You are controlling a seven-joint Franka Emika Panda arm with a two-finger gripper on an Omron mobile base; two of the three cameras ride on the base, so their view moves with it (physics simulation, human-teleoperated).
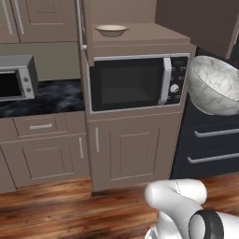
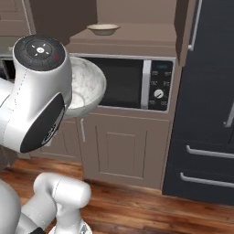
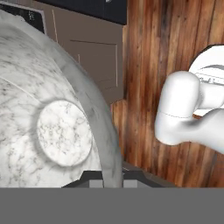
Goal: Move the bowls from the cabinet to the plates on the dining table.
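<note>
- Two bowls are out in the open here: the cream bowl (image 1: 111, 31) sits about midway back on the shelf of the cabinet (image 1: 140, 44), left of centre, above a built-in microwave (image 1: 137, 83).
- Further left on the marble counter (image 1: 51, 95) stands a grey microwave (image 1: 17, 77), well apart from everything in play.
- Over to the right, the marbled bowl (image 1: 214, 85) hangs in the air, tilted but with its mouth still facing mostly upward, in front of the dark fridge drawers (image 1: 210, 144).
- From the hand's own view, the gripper (image 3: 111, 183) has its fingers pinched on the rim of that marbled bowl (image 3: 52, 127), wall between them.
- Neither the plates nor the dining table are anywhere I can see from this spot, so a carry lies ahead.
- My worry: a rim pinch on a deep, heavy-looking bowl held this tilted could let it pivot or slip out during a wide swing.
- Another risk: swinging it close by the open cabinet door (image 2: 185, 27) or the fridge could clip the bowl.
</note>
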